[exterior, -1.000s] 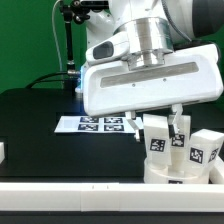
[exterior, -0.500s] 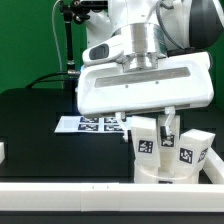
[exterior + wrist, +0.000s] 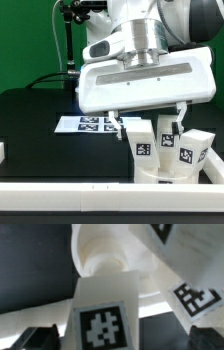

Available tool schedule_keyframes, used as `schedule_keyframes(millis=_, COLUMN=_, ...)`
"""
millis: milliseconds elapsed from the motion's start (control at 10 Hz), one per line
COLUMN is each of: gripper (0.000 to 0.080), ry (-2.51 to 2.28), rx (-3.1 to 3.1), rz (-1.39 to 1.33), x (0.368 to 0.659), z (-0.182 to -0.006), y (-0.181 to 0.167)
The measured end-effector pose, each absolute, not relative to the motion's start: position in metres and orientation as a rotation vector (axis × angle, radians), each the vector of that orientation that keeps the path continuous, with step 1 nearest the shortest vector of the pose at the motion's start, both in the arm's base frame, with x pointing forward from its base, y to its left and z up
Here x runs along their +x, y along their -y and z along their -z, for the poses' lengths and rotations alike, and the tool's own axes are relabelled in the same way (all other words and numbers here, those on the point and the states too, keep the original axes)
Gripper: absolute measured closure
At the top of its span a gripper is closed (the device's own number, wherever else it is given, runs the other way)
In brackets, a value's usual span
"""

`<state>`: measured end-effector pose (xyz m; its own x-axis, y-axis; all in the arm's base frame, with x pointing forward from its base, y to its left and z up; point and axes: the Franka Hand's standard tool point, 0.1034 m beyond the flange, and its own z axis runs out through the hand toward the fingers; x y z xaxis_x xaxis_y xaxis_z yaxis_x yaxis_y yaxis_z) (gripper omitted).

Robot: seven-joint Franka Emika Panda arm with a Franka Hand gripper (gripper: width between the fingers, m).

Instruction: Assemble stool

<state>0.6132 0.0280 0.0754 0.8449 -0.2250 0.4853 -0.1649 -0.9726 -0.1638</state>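
The stool's round white seat [image 3: 158, 172] lies at the front on the exterior view's right, with three tagged white legs standing on it. My gripper [image 3: 150, 124] hangs over the nearest leg [image 3: 143, 141] and is open, its fingers standing clear on either side. The other two legs [image 3: 193, 151] [image 3: 168, 133] stand close beside it. In the wrist view the straddled leg [image 3: 104, 314] rises between my dark fingertips [image 3: 40, 338], with a gap on both sides of my gripper [image 3: 122, 339]. A second leg [image 3: 196, 296] leans in beside it.
The marker board [image 3: 88, 124] lies flat on the black table [image 3: 40, 125] behind the seat. A white rail [image 3: 60, 196] runs along the front edge. A small white piece [image 3: 2, 152] shows at the exterior view's left edge. A dark stand [image 3: 68, 40] rises at the back.
My jaws have spread wide and let go of the nearest leg, which stays upright on the seat. Before that the leg shifted slightly toward the exterior view's left.
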Motion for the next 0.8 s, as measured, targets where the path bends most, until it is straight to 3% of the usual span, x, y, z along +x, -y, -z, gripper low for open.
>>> schedule_keyframes(millis=300, gripper=0.015, ry=-0.299, rx=-2.903, rz=0.717, x=0.613, z=-0.085, y=-0.025)
schedule_keyframes(millis=500, gripper=0.015, ry=-0.281, rx=-2.89, rz=0.614, x=0.616, z=-0.105, y=-0.022)
schedule_keyframes(millis=800, gripper=0.015, ry=-0.284, rx=-2.889, rz=0.611, x=0.617, z=-0.105, y=-0.021)
